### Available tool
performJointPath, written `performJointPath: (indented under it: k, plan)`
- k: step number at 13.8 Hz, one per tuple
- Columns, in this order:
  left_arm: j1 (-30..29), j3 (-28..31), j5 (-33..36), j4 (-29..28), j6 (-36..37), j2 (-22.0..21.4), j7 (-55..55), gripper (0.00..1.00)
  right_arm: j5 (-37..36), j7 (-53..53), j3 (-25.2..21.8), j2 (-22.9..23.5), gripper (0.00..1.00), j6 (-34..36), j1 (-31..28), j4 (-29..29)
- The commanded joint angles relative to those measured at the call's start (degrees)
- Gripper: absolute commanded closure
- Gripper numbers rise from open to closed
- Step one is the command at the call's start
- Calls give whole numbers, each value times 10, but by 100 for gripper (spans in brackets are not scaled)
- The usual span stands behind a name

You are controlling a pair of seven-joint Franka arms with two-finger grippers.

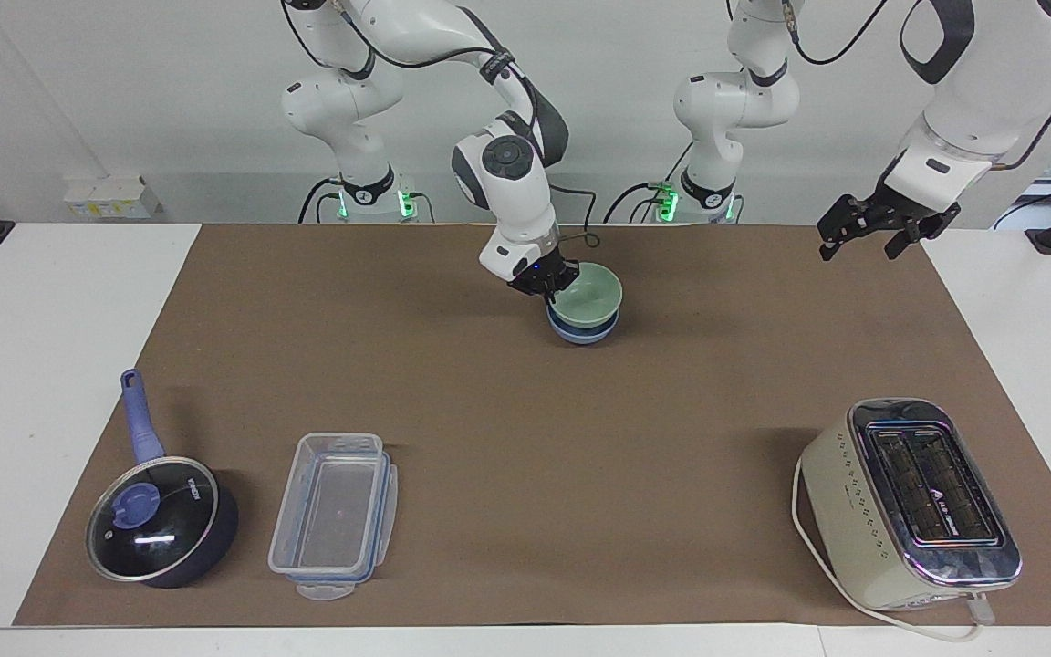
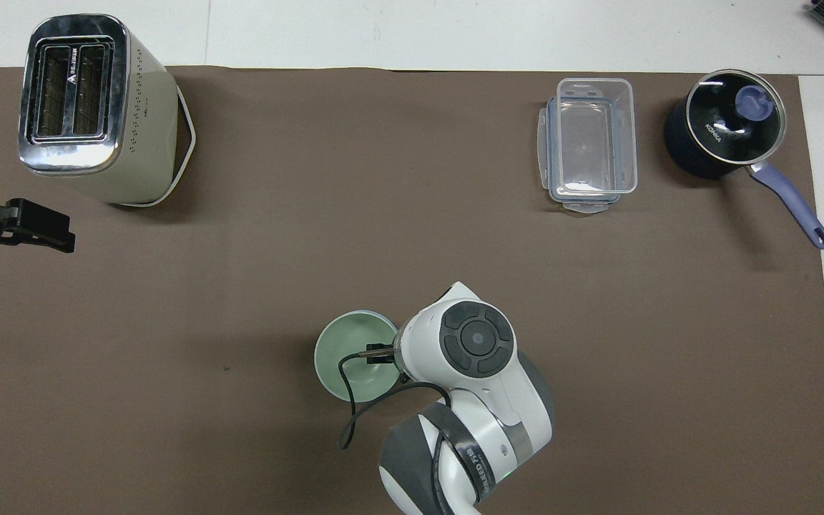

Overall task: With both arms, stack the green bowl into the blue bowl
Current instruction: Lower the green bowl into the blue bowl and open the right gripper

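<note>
The right end effector [image 1: 546, 286] is clamped on the rim of the green bowl [image 1: 588, 297], directly atop the blue bowl [image 1: 583, 330]. The left end effector [image 1: 881, 233] waits wide open, well apart.

A brown mat [image 1: 525, 474] covers most of the white table [image 1: 42, 347]. A cream toaster [image 1: 909, 506] with a chrome top stands toward the left arm's end, its white cord [image 1: 817, 557] looped beside it. Toward the right arm's end sit a clear plastic container [image 1: 334, 516] and, beside it, a dark saucepan [image 1: 163, 520] with glass lid and blue handle; the lettering on the lid is not legible.
</note>
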State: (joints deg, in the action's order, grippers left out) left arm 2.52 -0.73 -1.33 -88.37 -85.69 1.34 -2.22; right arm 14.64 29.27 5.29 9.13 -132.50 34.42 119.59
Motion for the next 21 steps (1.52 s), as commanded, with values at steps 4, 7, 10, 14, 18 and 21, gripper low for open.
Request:
performJointPath:
  k: [4,7,10,14,18,21]
  plan:
    - [-2,0,-5,7,11,2,0,0,-18,4,-3,8,100,-25,2,6]
    - [-2,0,-5,7,11,2,0,0,-18,4,-2,8,100,-25,2,6]
    - [-2,0,-5,7,11,2,0,0,-19,3,-3,7,73,-24,2,8]
    - [-2,0,-5,7,11,2,-1,0,-21,8,-3,7,71,-23,2,6]
    - [-2,0,-5,7,11,2,0,0,-21,4,-6,-23,63,-14,-8,2]
    - [-2,0,-5,7,11,2,0,0,-21,2,-8,-61,15,11,-43,2]
